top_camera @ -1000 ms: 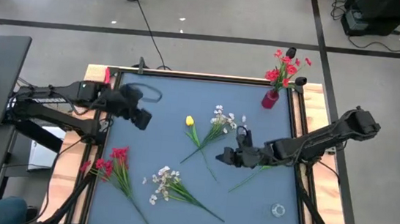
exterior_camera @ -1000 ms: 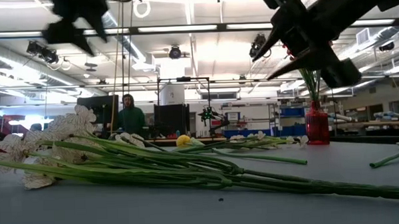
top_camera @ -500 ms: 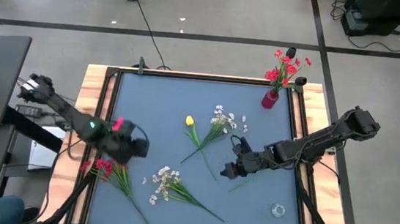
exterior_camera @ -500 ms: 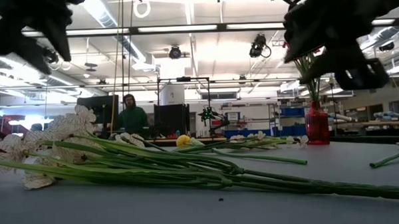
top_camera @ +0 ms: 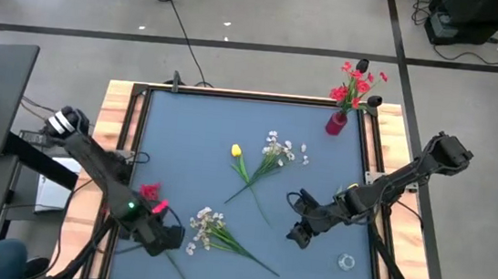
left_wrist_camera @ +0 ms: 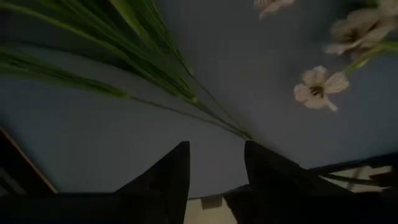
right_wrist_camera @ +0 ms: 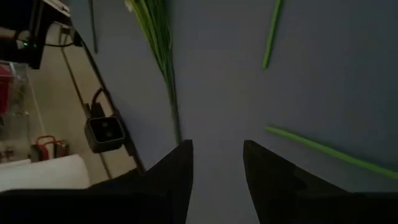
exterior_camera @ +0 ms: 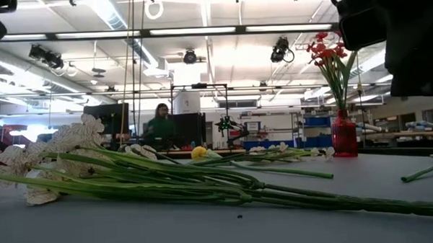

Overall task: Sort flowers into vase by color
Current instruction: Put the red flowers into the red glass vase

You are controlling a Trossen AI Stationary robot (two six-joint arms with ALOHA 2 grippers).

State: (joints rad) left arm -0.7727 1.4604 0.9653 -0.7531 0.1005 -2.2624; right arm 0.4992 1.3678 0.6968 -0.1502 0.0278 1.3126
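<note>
While the blue table [top_camera: 203,144] is seen from above, a small red vase [top_camera: 336,123] is found standing at its far right corner. Red flowers [top_camera: 357,82] are held upright in that vase. Nothing else is seen inside it. A yellow tulip [top_camera: 237,151] and a white spray [top_camera: 277,149] are laid flat near the middle of the table. Another white spray [top_camera: 204,227] is laid near the front edge, with a loose red bunch [top_camera: 149,194] just to its left. The left gripper [top_camera: 167,240] is placed low by that red bunch's stems; its fingers [left_wrist_camera: 166,180] are seen partly open, with nothing held. The right gripper [top_camera: 296,236] is lowered over bare table near a thin green stem [right_wrist_camera: 271,32]. It is partly open too, and nothing is held.
</note>
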